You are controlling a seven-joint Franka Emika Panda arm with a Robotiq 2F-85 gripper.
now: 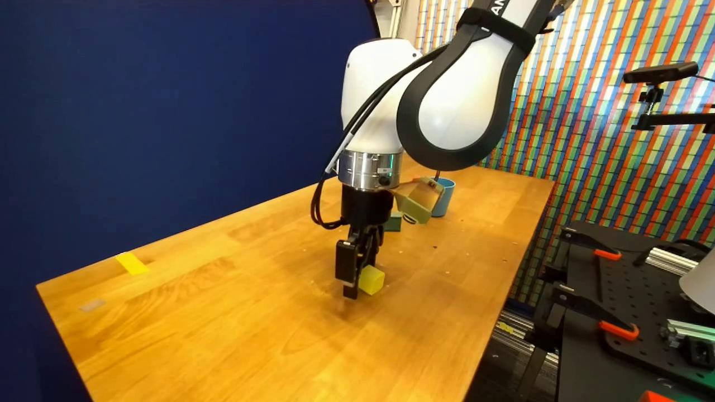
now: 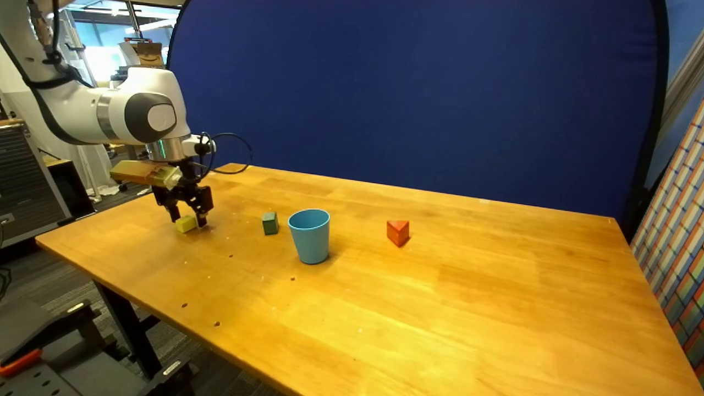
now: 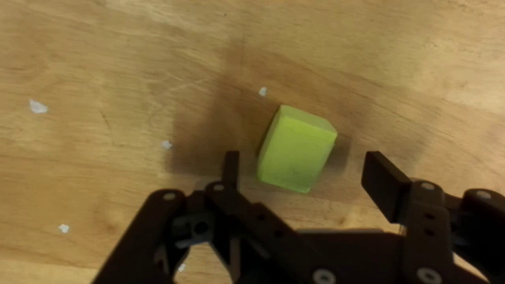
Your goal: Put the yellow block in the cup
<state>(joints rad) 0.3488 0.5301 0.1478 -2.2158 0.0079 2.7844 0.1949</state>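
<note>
My black two-fingered hand [image 3: 302, 169] hangs low, jaws well apart and gripping nothing; the yellow box-shaped block [image 3: 296, 152] rests on the brown wooden surface [image 2: 467, 308] between them, turned askew. I take this as the grasping step: I should square up, close, then lift. Farther along stand a small dark-green block [image 2: 270, 224], the light-blue tapered cup [image 2: 311, 242] and, beyond, a red triangular block [image 2: 397, 233]. A dark-blue backdrop [image 2: 412, 99] rises behind; a multicoloured brick-patterned wall [image 1: 570, 100] shows past one end.

White arm [image 1: 461, 114] — black end effector [image 3: 302, 170].
</note>
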